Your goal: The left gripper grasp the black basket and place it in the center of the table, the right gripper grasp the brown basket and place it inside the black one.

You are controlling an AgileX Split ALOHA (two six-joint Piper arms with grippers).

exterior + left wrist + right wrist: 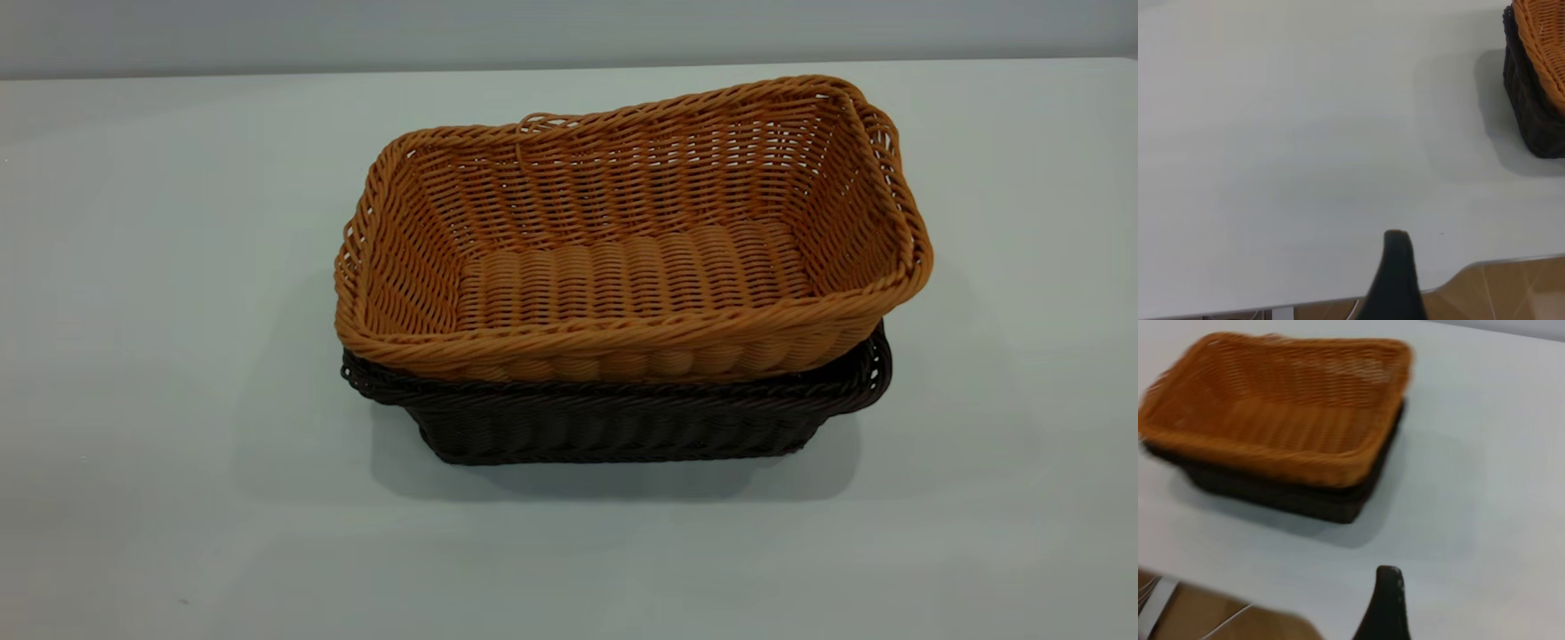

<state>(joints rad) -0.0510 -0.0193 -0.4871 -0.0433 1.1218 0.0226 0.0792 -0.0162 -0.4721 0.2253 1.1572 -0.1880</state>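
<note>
Brown basket sits nested in the black basket at roughly the centre of the surface, seen from the exterior view; the pair is not square, the brown rim riding high toward 2 o'clock and low toward 8 o'clock, so it rests tilted and not fully seated. Neither arm appears in the exterior view. Left hand: only one dark finger shows in its wrist view, over bare surface near the edge, well apart from the baskets, holding nothing that can be seen; how far it is open, cannot tell. Right hand: likewise a single blurred finger, clear of the baskets, nothing visibly gripped; opening cannot be told. Judgement: placement looks essentially done. Risks: the tilted brown basket could rock or slide on the black rim if bumped, since only the braided edges seem to bear on each other; a retreating arm catching the small loose loop at the brown basket's far rim could drag the light stack across the smooth surface. Materials: both baskets are rectangular wicker-style weave with flared sides, ribbed floor and thick braided rim, one orange-brown, one near-black; likely light and slightly springy. The surface is plain, pale, matte and unmarked, probably offering little grip.
</note>
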